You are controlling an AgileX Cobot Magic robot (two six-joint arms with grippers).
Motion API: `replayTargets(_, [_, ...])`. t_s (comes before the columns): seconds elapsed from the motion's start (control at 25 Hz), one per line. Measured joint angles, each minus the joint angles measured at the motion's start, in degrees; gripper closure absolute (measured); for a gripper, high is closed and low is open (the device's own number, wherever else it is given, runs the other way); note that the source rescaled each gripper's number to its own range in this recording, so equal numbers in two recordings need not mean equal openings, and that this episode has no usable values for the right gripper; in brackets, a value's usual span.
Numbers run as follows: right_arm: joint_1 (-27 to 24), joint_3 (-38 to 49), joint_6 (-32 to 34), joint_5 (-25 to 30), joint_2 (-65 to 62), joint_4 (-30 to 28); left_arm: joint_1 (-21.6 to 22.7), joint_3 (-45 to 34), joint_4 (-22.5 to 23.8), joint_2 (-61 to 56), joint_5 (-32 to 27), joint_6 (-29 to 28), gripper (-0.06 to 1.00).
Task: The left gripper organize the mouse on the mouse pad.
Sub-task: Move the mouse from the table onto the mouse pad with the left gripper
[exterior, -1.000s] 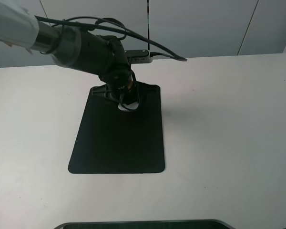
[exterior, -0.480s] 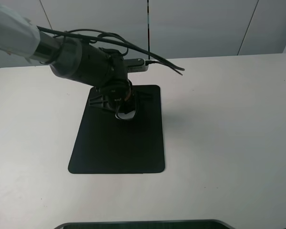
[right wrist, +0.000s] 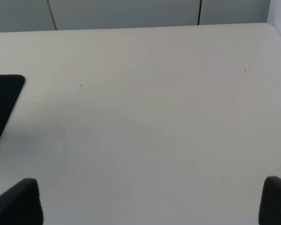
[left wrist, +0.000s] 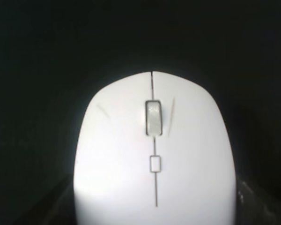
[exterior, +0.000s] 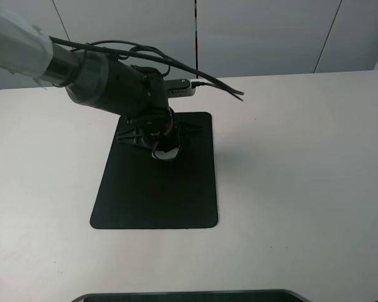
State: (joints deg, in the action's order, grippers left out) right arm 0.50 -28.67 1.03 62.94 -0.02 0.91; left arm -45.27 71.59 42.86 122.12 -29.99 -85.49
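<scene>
The black mouse pad [exterior: 156, 195] lies left of the table's middle. Over its far part hangs my left gripper [exterior: 164, 148], fingers down around the white mouse [exterior: 168, 153], of which only a small patch shows under the claw. The left wrist view is filled by the mouse [left wrist: 154, 154], grey scroll wheel up, against the black pad [left wrist: 42, 42]; the fingers there are only dark shapes at the lower corners. My right gripper [right wrist: 146, 200] is open over bare table, with a corner of the pad [right wrist: 2, 96] to one side.
The white table [exterior: 302, 163] stretches wide to the right of the pad. A dark flat object [exterior: 189, 296] lies along the near edge. Grey wall panels stand behind the table's far edge.
My left gripper has come nearer and slightly left over the pad's far part, and the mouse has moved with it. The pad and the right arm have stayed still.
</scene>
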Motion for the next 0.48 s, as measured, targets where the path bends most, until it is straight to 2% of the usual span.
replayTargets(0.48, [0.0, 0.0, 0.0, 0.0, 0.0, 0.0, -0.7, 0.0, 3.2, 0.2, -1.3, -1.3, 0.93])
